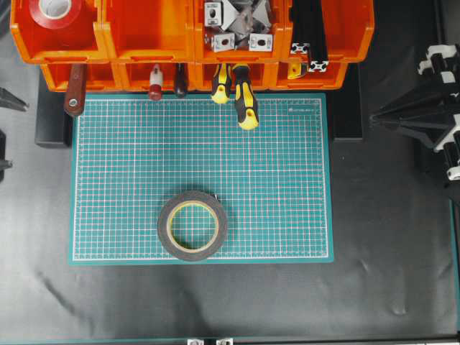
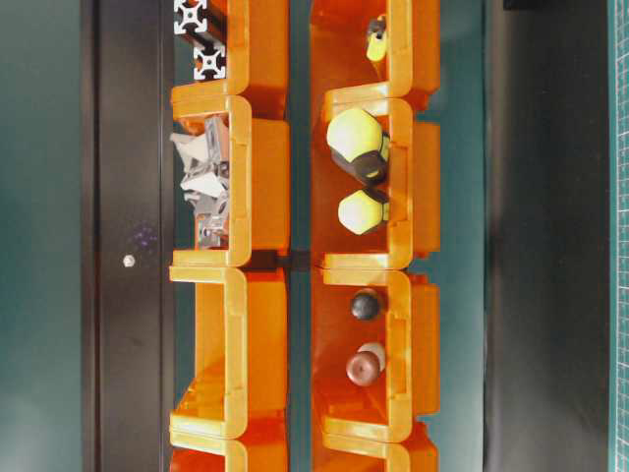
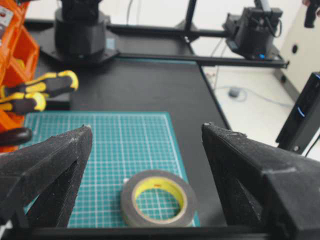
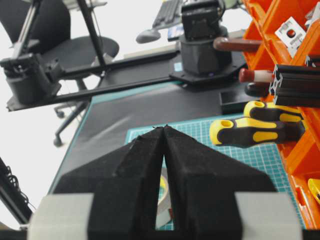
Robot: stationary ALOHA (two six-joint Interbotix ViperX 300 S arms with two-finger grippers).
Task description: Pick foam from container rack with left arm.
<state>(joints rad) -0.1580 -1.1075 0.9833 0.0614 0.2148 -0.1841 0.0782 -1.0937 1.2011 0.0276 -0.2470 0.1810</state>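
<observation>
Since foam (image 3: 159,198) lies flat on green mat (image 1: 201,180), clear of container rack (image 1: 144,43), left end effector (image 3: 145,175) stands released above; right end effector (image 4: 164,165) clenched, idle.

Sideways view of the container rack (image 2: 257,187): two columns of bright orange open bins with a narrow gap between them. The left column holds black slotted metal bars (image 2: 200,34) at the top and silver metal brackets (image 2: 206,177) below. The right column shows two yellow-and-black tool handles (image 2: 359,138), then a black knob (image 2: 366,304) and a dark red handle end (image 2: 362,368).
</observation>
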